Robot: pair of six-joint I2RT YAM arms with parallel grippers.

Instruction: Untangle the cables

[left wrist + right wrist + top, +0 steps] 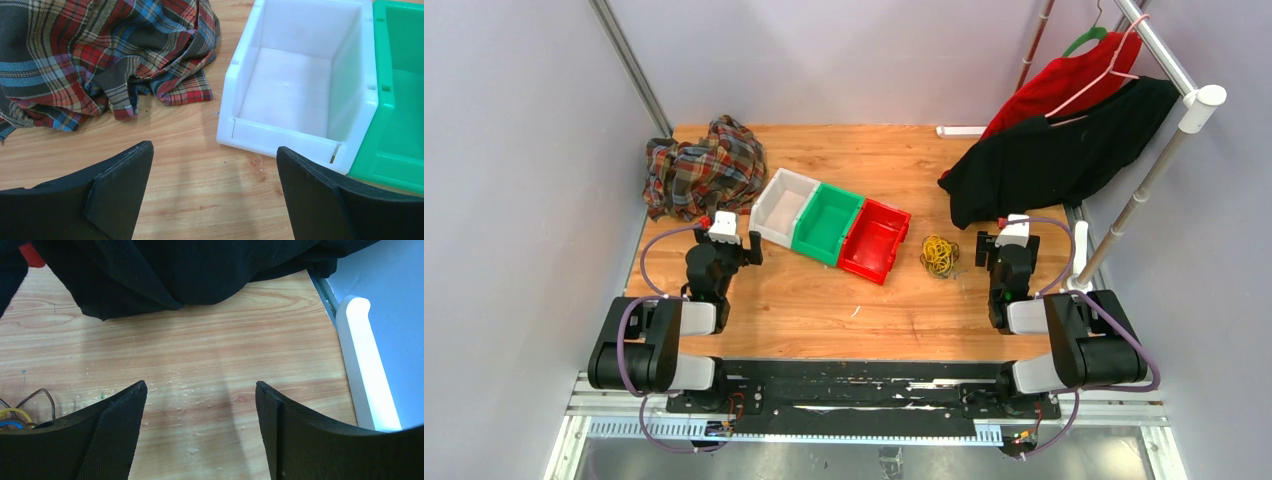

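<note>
The cables point(940, 255) lie in one tangled, mostly yellow bunch on the wooden table, right of the red bin point(894, 258). In the right wrist view only an edge of the cables point(15, 412) shows at the lower left, with yellow, blue and brown strands. My right gripper point(1008, 243) hovers just right of the bunch, open and empty point(200, 384), over bare wood. My left gripper point(727, 240) is far off at the left, open and empty point(214, 148), by the near corner of the white bin point(280, 135).
White point(769, 232), green point(816, 250) and red bins sit in a diagonal row mid-table. A crumpled plaid shirt point(704, 170) lies at the back left. A black garment point(1054, 160) and a red one point(1064, 80) hang from a rack point(1154, 170) at the right edge.
</note>
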